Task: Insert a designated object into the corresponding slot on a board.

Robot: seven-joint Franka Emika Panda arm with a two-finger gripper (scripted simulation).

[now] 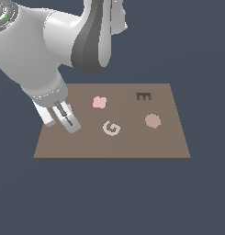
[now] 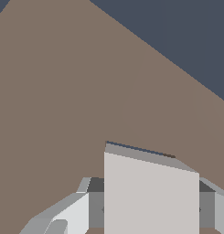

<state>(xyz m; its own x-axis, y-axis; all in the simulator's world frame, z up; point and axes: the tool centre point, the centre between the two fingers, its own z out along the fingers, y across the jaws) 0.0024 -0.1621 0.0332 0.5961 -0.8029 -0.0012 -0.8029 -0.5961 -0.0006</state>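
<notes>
The brown board (image 1: 146, 142) lies flat, and my gripper (image 1: 70, 124) hangs low over its left part in the exterior view. In the wrist view the light-grey square tile, the designated object (image 2: 150, 192), sits between my two fingers (image 2: 81, 210), whose dark pads touch its sides. The gripper (image 2: 151, 201) is shut on it. A thin dark blue-grey sliver of the slot (image 2: 131, 147) shows along the tile's far edge; the rest of the slot is hidden under the tile. In the exterior view the gripper hides both tile and slot.
On the board are a pink flower-shaped piece (image 1: 99, 102), a grey letter G (image 1: 111, 128), a tan hexagon (image 1: 152, 120) and a dark brown E-shaped recess (image 1: 143, 96). Dark blue floor surrounds the board. The arm's bulky links loom over the board's back left.
</notes>
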